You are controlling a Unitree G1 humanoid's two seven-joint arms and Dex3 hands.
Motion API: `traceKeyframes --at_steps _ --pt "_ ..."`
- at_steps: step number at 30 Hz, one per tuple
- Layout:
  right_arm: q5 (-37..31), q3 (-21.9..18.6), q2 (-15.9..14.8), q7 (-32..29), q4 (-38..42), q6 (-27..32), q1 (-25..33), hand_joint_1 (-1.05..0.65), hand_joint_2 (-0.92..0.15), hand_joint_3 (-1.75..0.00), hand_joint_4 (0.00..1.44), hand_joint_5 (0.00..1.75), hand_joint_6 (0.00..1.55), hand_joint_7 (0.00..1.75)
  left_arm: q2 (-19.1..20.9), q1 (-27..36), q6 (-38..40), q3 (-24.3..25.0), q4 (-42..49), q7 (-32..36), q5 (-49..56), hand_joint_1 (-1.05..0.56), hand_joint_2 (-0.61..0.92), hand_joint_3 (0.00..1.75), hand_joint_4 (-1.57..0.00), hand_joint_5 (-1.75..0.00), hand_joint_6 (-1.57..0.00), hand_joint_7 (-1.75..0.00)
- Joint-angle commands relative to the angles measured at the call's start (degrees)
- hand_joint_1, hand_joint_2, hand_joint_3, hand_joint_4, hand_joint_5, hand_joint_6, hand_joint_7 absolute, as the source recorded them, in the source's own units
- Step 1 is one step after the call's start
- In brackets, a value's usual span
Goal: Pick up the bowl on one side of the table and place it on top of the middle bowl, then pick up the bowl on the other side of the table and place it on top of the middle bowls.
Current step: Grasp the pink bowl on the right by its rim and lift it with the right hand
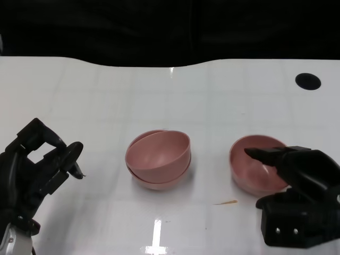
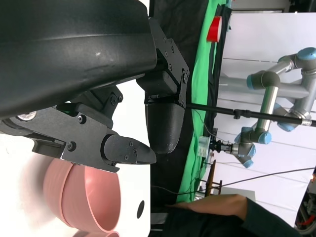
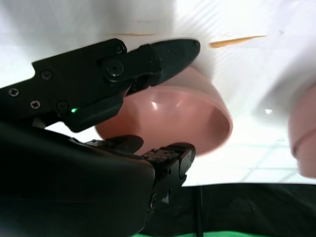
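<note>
You see your left hand point(image 2: 98, 98), holding nothing, its fingers point(image 2: 129, 150) above stacked pink bowls point(image 2: 89, 197) on the white counter point(image 2: 133, 192); at 5 o'clock, a person's arm point(image 2: 217, 207).

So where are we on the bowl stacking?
One side bowl already sits tilted in the middle bowl. The left hand is empty beside them. The right hand has its fingers around the last bowl, which is not lifted yet; stacking it remains.

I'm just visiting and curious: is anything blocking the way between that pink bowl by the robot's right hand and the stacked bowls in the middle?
Nothing visible does. The right hand is at the right bowl, and only bare white table lies between it and the middle stack. A small orange sliver lies nearer the robot, off that path.
</note>
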Motion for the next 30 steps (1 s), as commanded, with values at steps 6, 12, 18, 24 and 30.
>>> traceKeyframes --at_steps 6,12,18,24,30 --pt "1.1 1.6 -1.1 -3.8 5.2 -1.9 -4.0 -0.84 -0.92 -0.34 0.44 0.04 0.43 0.04 -0.1 0.0 -0.3 0.5 -0.8 1.2 1.2 -0.1 0.92 0.27 -0.92 -1.75 -0.65 -1.75" --pt "1.0 2.6 -1.1 -6.5 7.1 -3.0 -4.9 -0.84 -0.92 -0.34 0.44 0.04 0.43 0.03 -0.4 0.0 -0.2 0.6 -1.0 1.4 1.3 -0.1 0.92 0.27 -0.92 -1.75 -0.65 -1.75" --pt "0.6 5.1 0.8 -18.7 18.7 -9.7 -9.1 -0.42 -0.92 -0.14 0.94 0.09 0.89 0.05 -1.1 0.4 -0.1 0.8 -1.7 1.4 1.1 -0.12 0.91 0.27 -0.92 -1.75 -0.66 -1.75" --pt "1.1 6.2 1.0 -20.6 22.0 -11.3 -10.6 -0.38 -0.92 -0.15 1.01 0.1 0.94 0.05 -1.3 0.4 -0.1 1.1 -1.7 1.0 0.9 -0.11 0.91 0.26 -0.92 -1.75 -0.65 -1.75" --pt "1.5 7.2 1.0 -21.6 23.2 -11.7 -11.2 -0.35 -0.92 -0.16 1.0 0.08 0.97 0.05 -1.5 0.5 -0.2 1.1 -1.9 1.1 1.1 -0.13 0.9 0.26 -0.93 -1.75 -0.67 -1.75"
